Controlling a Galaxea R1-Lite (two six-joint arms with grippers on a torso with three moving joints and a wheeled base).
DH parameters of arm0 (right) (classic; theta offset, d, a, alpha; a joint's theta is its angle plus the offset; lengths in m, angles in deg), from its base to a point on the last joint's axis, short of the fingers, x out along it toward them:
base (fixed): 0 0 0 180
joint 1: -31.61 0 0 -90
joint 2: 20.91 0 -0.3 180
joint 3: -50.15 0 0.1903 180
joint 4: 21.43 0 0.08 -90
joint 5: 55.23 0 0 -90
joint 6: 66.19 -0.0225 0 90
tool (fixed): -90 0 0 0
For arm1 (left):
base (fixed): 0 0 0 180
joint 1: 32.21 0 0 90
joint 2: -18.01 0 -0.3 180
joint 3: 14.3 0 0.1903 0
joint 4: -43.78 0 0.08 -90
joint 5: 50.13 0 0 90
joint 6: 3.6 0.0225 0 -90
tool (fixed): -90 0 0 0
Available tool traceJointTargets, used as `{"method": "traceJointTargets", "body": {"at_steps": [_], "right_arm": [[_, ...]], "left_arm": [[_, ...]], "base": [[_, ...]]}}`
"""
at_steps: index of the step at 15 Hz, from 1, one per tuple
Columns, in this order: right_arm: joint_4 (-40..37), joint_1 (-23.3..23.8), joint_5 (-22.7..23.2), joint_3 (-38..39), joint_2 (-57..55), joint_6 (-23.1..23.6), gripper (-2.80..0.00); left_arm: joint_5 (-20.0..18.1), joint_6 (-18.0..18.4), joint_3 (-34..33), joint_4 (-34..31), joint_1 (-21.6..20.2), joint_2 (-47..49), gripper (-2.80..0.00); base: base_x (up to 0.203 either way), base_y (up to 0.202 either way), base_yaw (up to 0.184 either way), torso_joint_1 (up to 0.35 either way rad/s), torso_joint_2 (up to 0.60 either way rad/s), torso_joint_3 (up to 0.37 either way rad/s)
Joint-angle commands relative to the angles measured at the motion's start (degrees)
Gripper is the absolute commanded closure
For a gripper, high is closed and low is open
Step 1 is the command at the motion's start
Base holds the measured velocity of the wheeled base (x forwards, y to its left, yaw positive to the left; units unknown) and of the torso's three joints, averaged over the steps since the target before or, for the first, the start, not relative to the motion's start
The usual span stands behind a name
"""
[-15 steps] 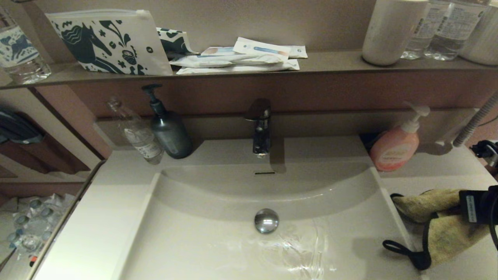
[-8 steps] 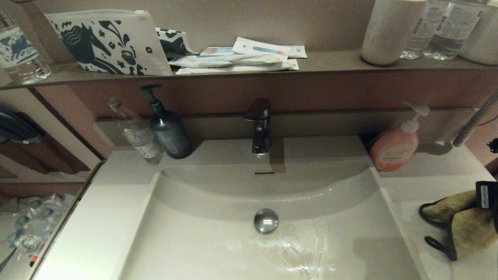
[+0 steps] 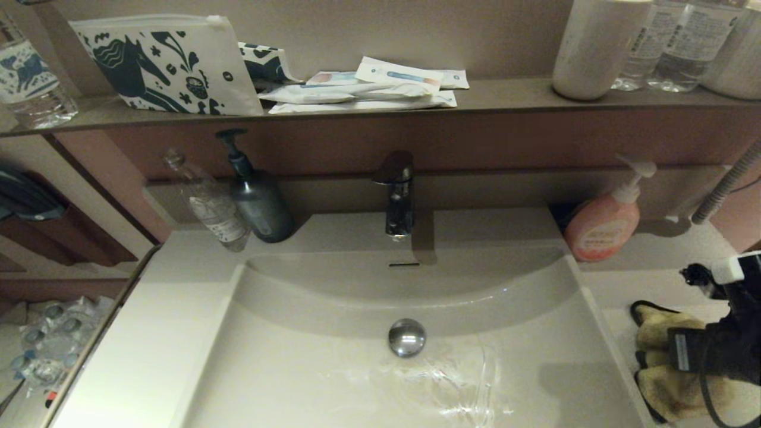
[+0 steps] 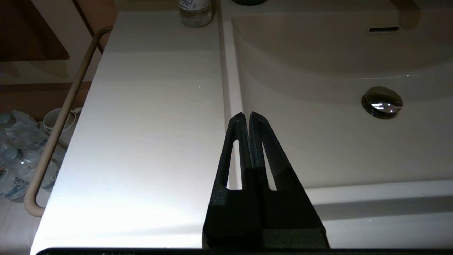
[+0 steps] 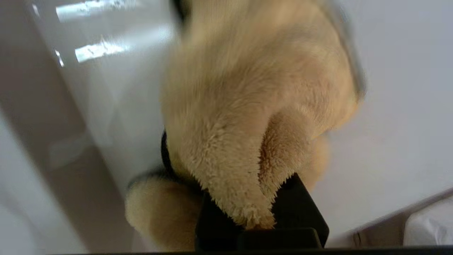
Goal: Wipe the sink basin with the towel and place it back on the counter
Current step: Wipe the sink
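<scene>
Judging by the towel [image 3: 660,356] bunched on the desk [image 3: 648,279] right of the sink basin [image 3: 333,380], clamped in the right gripper [image 3: 684,351], only release was needed; the left gripper [image 4: 247,118] was held together, idle.

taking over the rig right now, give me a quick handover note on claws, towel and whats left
Right claw: shut on the towel, at the counter right of the sink basin.
Left claw: shut, empty, parked over the basin's left rim.
Done: towel is out of the basin and bunched on or just above the counter; contact unclear. Wet streaks show near the drain plug.
Left: release the towel, withdraw the right arm.
</scene>
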Motion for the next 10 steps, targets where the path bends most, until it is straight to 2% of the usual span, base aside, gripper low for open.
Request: {"method": "traceJointTargets", "body": {"at_steps": [1,5,10], "right_arm": [[3.4,-0.7,1.8,5.0,0.5,-1.1,0.0],[18.0,1.1,10.8,16.3,-1.3,-2.7,0.0],[26.1,9.3,28.9,18.2,-10.2,-2.5,0.0]], "left_arm": [[0.0,0.0,0.0,0.0,0.0,0.1,0.0],[0.0,0.0,0.0,0.0,0.0,0.1,0.0],[0.0,0.0,0.0,0.0,0.0,0.1,0.0]], "base": [[0.0,0.0,0.0,0.0,0.0,0.0],[0.0,0.0,0.0,0.0,0.0,0.0],[0.0,0.0,0.0,0.0,0.0,0.0]]}}
